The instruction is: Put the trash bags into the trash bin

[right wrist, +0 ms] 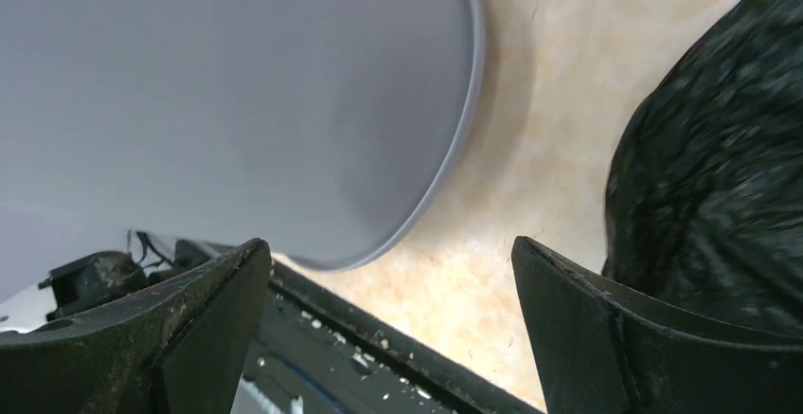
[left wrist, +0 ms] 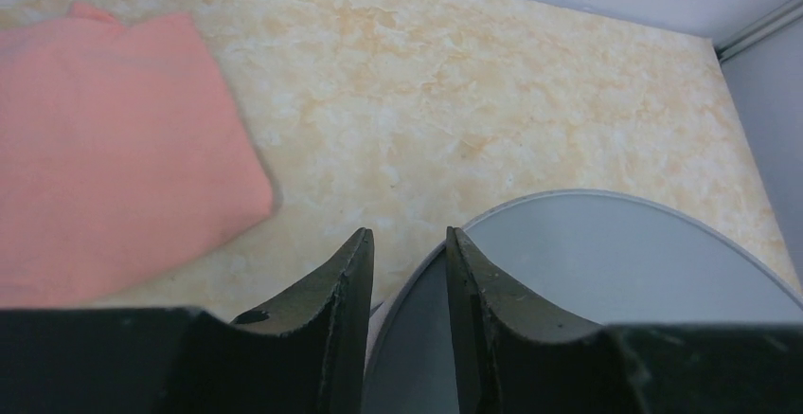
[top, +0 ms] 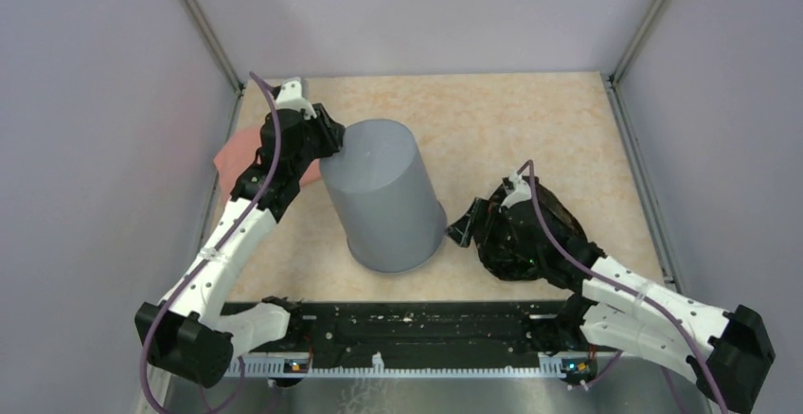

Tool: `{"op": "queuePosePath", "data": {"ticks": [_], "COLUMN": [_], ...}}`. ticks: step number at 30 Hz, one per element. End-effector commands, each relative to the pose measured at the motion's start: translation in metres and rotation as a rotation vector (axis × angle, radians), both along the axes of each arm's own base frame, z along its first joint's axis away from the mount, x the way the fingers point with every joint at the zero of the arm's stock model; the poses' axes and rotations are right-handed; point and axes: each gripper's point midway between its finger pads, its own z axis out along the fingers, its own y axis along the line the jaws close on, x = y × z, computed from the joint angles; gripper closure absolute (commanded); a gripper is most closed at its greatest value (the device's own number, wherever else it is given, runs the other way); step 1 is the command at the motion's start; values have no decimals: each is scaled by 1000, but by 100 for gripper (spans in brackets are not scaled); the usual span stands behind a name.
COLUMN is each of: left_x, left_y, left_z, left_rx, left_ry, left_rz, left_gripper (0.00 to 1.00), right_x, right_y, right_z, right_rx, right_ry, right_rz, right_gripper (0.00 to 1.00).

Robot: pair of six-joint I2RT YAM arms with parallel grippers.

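The grey trash bin [top: 388,201] shows a closed flat end [left wrist: 625,253] facing up and its wide rim [right wrist: 464,101] low by the table. My left gripper [top: 333,139] [left wrist: 407,234] sits at the far left edge of that flat end. Its jaws are drawn close, one finger [left wrist: 478,281] over the disc and the other outside, with the edge between them. The crinkled black trash bag [top: 526,229] [right wrist: 710,149] lies right of the bin. My right gripper [top: 462,226] [right wrist: 388,248] stands wide open between bin and bag, with only table between its fingers.
A salmon-pink folded cloth [top: 232,153] [left wrist: 104,158] lies at the left wall behind the left arm. Grey walls with metal posts [top: 204,26] enclose the marbled table [top: 511,120]. The black base rail [top: 417,324] [right wrist: 379,348] runs along the near edge.
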Motion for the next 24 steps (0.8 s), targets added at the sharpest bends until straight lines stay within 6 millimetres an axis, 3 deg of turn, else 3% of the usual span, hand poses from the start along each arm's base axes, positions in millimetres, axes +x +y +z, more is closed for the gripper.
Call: {"op": "queuePosePath", "data": {"ticks": [1, 5, 8, 17, 24], "left_x": [-23, -22, -22, -24, -24], "left_y": [13, 17, 21, 26, 27], "left_z": [-85, -93, -97, -112, -120], "left_rx": [74, 65, 67, 62, 50], "left_ry": [271, 285, 288, 311, 327], "left_rz": [32, 62, 77, 85, 89], "left_gripper": [60, 60, 60, 59, 59], "right_x": [-15, -26, -21, 19, 37], "right_y": [45, 65, 62, 52, 73], "right_z": [9, -9, -17, 18, 14], "right_rx": [285, 356, 429, 586, 699], "right_ry": [54, 122, 110, -169, -188], "right_rz": [95, 111, 61, -71, -31], "right_gripper": [1, 1, 1, 1, 4]}}
